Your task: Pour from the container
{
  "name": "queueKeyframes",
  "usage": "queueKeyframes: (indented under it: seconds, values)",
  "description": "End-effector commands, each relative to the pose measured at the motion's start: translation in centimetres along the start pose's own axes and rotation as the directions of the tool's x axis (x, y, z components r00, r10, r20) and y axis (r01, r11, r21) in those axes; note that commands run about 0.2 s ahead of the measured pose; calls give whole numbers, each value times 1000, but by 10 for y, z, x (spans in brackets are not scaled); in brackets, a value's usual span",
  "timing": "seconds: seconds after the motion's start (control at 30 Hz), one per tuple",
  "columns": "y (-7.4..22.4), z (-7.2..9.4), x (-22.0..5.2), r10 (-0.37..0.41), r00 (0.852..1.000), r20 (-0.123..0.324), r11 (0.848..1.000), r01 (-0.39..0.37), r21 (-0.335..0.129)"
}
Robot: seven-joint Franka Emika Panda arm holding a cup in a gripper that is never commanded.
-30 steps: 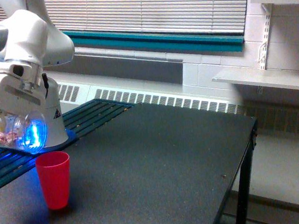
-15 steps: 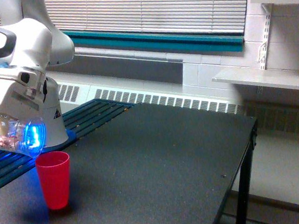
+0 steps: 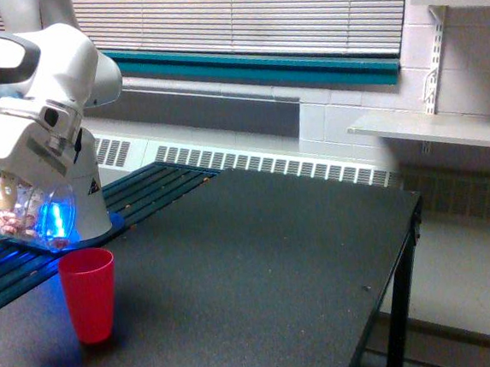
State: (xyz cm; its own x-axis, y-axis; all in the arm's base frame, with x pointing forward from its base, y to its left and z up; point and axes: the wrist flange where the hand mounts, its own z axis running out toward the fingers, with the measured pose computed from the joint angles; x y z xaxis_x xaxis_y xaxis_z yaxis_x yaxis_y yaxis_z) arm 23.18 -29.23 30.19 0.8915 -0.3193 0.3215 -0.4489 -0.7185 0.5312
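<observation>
Exterior view: my pincer clamps the clear rounded plastic tumbler, tipped on its side at far left just above the opaque red plastic cup on the dark desk. It looks light, smooth, crushable; I'd grip mid-wall, gently.

container: clear, pink bits, blue glow | cup: red | table: black

White Panda arm at the exterior view's far left, wrist bent downward and tilted. Claw low, clamped on the clear tumbler, which lies nearly sideways.
</observation>
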Motion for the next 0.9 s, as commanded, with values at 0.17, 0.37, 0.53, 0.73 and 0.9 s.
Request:
queueKeyframes:
  seconds: [0.17, 0.37, 0.53, 0.73, 0.9]
  values:
    - [-4, -4, 4, -73, 997, -9, 996, 72, -46]
    - [-4, -4, 4, -94, 995, -11, 994, 94, -64]
    - [-6, -5, 4, -105, 994, -11, 992, 104, -70]
    - [-6, -6, 4, -127, 992, -11, 988, 126, -88]
    - [-7, -5, 0, -137, 991, -8, 986, 136, -96]
